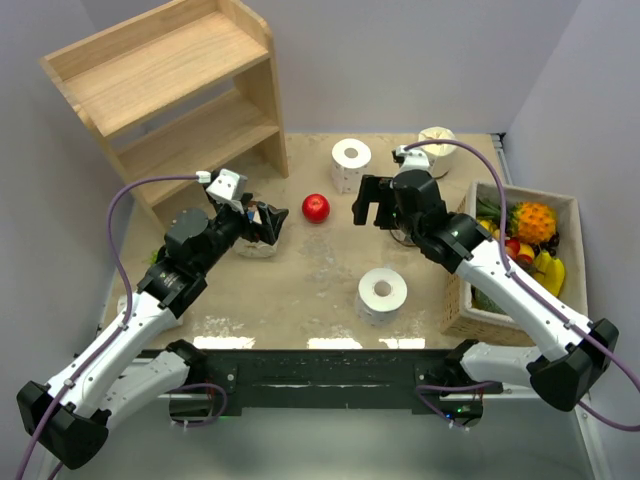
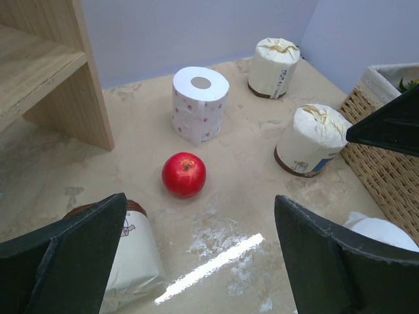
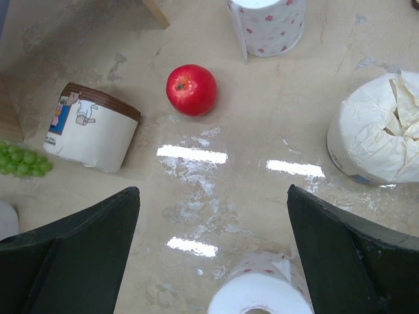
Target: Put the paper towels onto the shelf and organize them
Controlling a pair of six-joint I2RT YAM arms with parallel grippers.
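The wooden shelf (image 1: 170,90) stands at the back left, its tiers bare. A white roll (image 1: 351,160) stands at the back centre and another (image 1: 382,293) at the front centre. One wrapped roll (image 1: 437,145) stands at the back right. A second (image 2: 314,140) stands by my right gripper, and a third (image 2: 134,255) lies on its side below my left gripper. My left gripper (image 1: 268,222) is open and empty above that lying roll. My right gripper (image 1: 372,205) is open and empty, hovering over the table between the apple and the front white roll (image 3: 262,294).
A red apple (image 1: 316,208) lies mid-table between the grippers. A box of fruit (image 1: 525,250) with a wicker side stands at the right. Green grapes (image 3: 23,160) lie at the left by the lying wrapped roll (image 3: 91,135). A white object (image 3: 5,219) shows at that edge.
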